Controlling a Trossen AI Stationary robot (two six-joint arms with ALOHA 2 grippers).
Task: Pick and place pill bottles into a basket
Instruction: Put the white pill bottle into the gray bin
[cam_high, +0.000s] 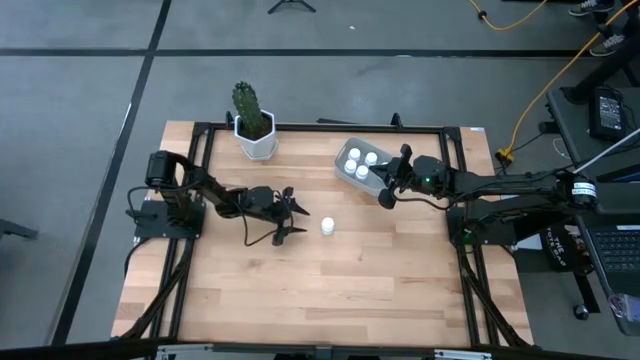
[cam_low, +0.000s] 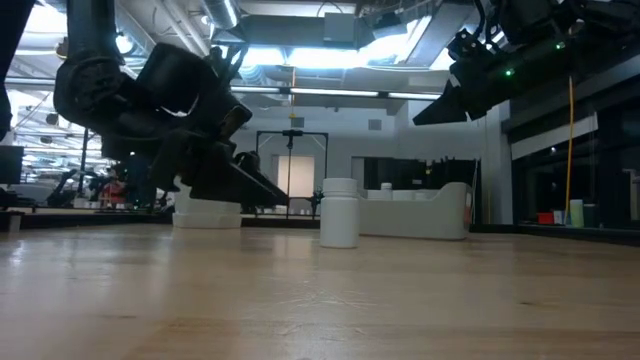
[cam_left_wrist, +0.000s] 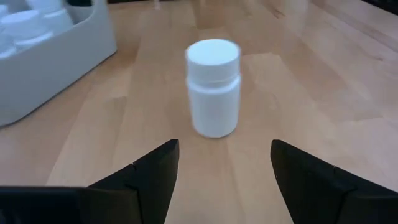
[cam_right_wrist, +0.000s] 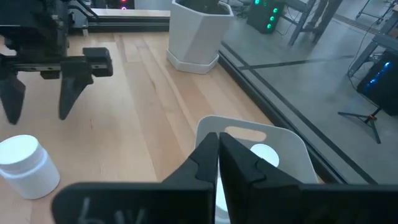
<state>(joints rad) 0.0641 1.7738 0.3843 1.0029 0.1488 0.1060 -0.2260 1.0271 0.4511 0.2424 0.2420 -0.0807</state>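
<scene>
One white pill bottle (cam_high: 327, 226) stands upright on its base on the wood table, and also shows in the left wrist view (cam_left_wrist: 213, 87). My left gripper (cam_high: 296, 213) is open and low over the table, just left of this bottle, its fingers pointing at it without touching. The pale grey basket (cam_high: 362, 165) sits at the far middle with several white bottles (cam_high: 362, 160) standing in it. My right gripper (cam_high: 385, 198) is shut and empty, raised over the basket's near right corner (cam_right_wrist: 292, 155).
A white hexagonal pot with a cactus (cam_high: 257, 138) stands at the far edge, left of the basket. A black frame (cam_high: 320, 127) runs around the table top. Bare wood lies toward the near edge.
</scene>
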